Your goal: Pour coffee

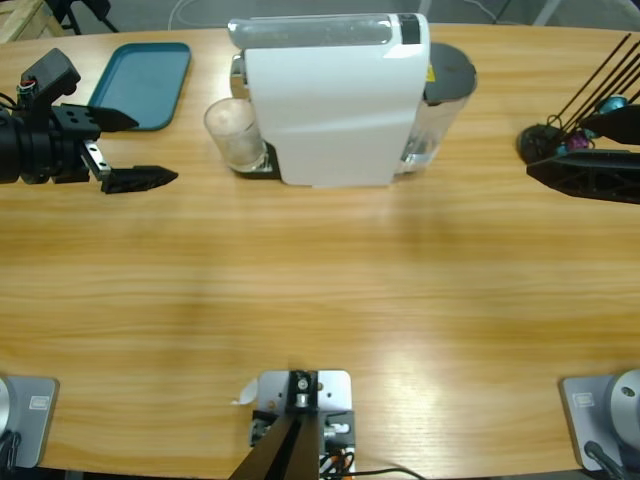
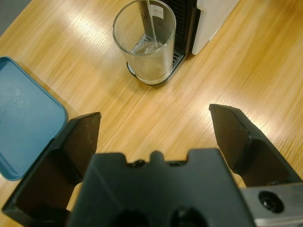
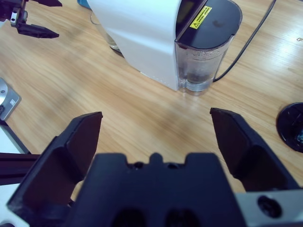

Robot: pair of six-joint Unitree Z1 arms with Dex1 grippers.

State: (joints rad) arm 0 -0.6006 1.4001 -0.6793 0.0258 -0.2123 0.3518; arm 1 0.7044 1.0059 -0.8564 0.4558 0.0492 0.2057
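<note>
Clear drinking glass (image 1: 233, 133) is seated under white coffee machine (image 1: 330, 100); left gripper (image 1: 125, 150) and right gripper (image 3: 156, 137) are spread wide, empty.

Teal tray (image 1: 142, 82) at the wooden table's (image 1: 320, 300) far left edge, black cable (image 3: 251, 40) trailing over the wood

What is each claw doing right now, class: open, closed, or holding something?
Left claw: open, holding nothing, facing the glass.
Right claw: open, holding nothing, facing the coffee machine.
</note>
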